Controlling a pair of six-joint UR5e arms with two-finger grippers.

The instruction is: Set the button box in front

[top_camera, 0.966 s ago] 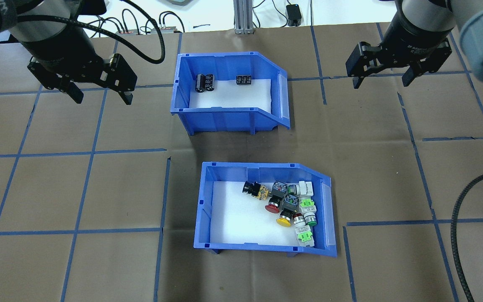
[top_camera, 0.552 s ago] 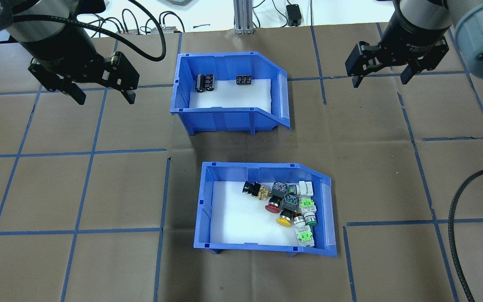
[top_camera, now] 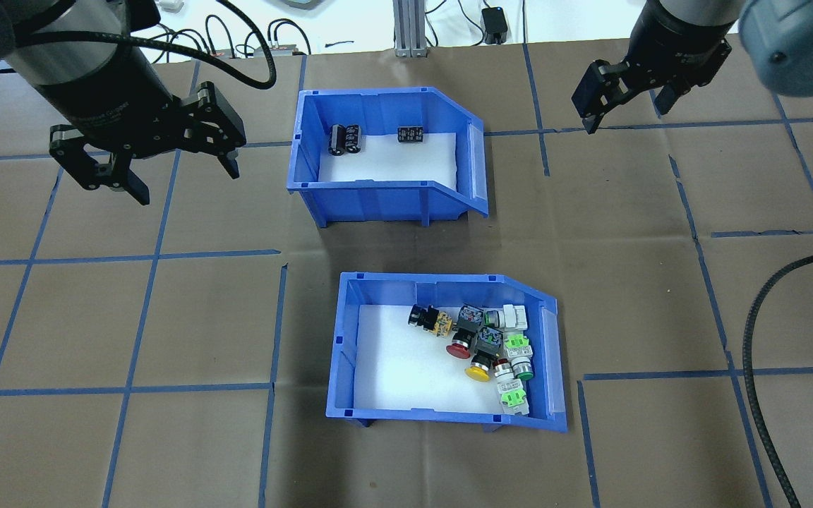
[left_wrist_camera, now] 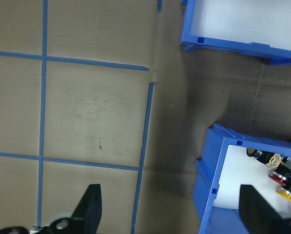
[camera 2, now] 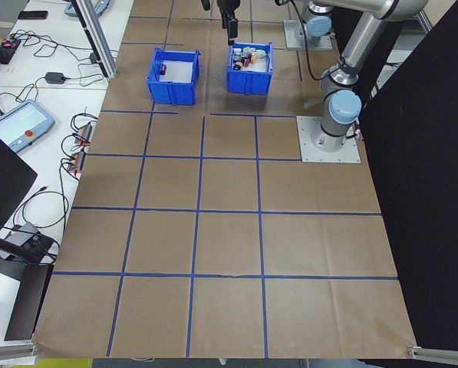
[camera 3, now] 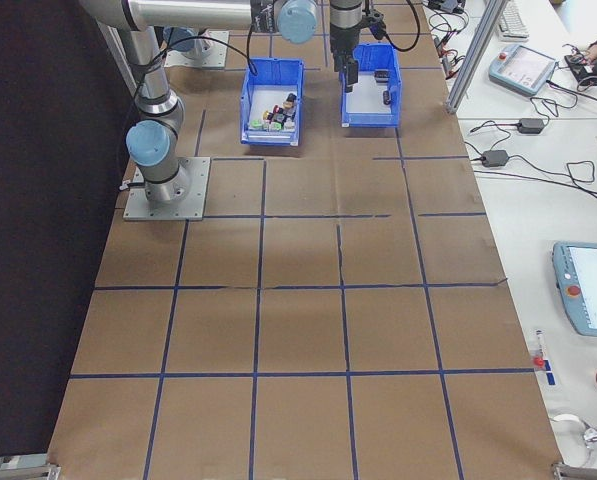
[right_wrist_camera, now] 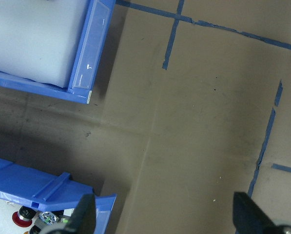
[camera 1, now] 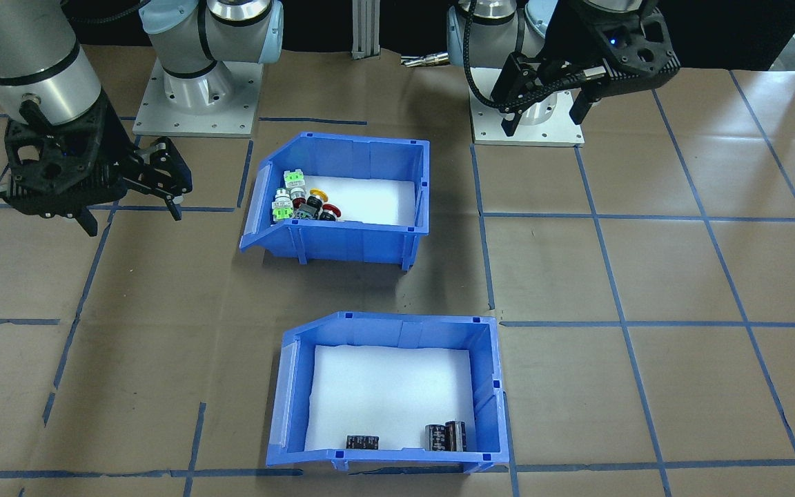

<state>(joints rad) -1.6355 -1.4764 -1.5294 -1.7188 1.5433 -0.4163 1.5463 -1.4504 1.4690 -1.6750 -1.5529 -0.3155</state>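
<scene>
The button box (top_camera: pixel 442 417) is a blue bin with a white liner, and its green, yellow and red switches (top_camera: pixel 495 346) are piled at its right end. It stands on the near half of the table, closer to the robot than the other bin; the front-facing view has the button box (camera 1: pixel 342 243) behind it. My left gripper (top_camera: pixel 184 176) hangs open over the paper, far left of both bins. Open too, my right gripper (top_camera: pixel 625 116) hovers at the far right. The left wrist view catches the button box's corner (left_wrist_camera: pixel 218 165) between my open fingers (left_wrist_camera: pixel 90 204).
A second blue bin (top_camera: pixel 378 201) holding a few black cylinders (top_camera: pixel 344 138) sits beyond the button box, toward the operators' side. Brown paper with a blue tape grid (top_camera: pixel 202 254) covers the table. A black cable (top_camera: pixel 752 339) loops at the right edge.
The left gripper has turned and shifted slightly toward the near side. The right gripper has moved toward the far edge. Both bins are where they were.
</scene>
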